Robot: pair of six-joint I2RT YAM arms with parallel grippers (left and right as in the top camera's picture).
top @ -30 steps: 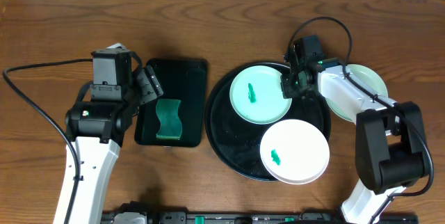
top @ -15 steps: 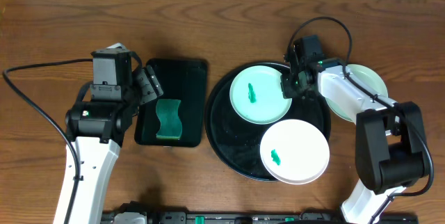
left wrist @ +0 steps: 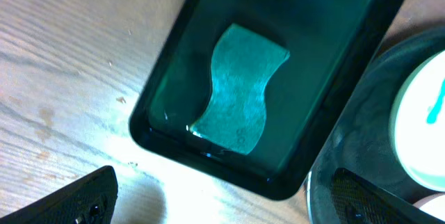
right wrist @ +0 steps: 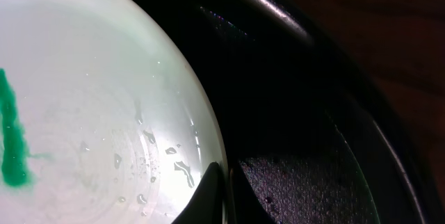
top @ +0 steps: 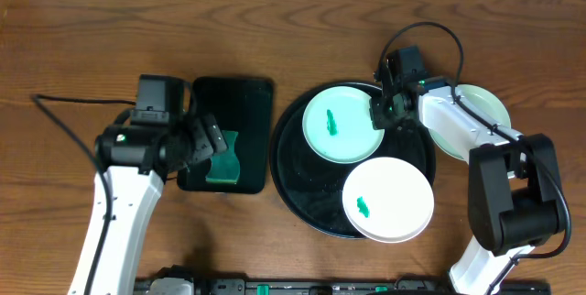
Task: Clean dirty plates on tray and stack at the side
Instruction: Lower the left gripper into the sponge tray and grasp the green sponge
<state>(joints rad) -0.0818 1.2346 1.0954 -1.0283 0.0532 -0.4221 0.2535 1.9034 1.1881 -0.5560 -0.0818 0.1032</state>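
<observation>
A pale mint-green plate with a green smear lies at the back of the round black tray. My right gripper is shut on its right rim; the right wrist view shows both fingers pinching the plate's edge over the tray. A white plate with a green smear lies at the tray's front right. A second mint plate sits on the table right of the tray, partly under my right arm. My left gripper is open and empty.
A small rectangular dark green tray holds a green sponge left of the black tray. In the left wrist view the sponge lies in that tray, with the black tray's rim at the right.
My left arm has swung back and slightly to the right, bringing its gripper over the sponge's left edge. The right arm and the plates have not moved.
</observation>
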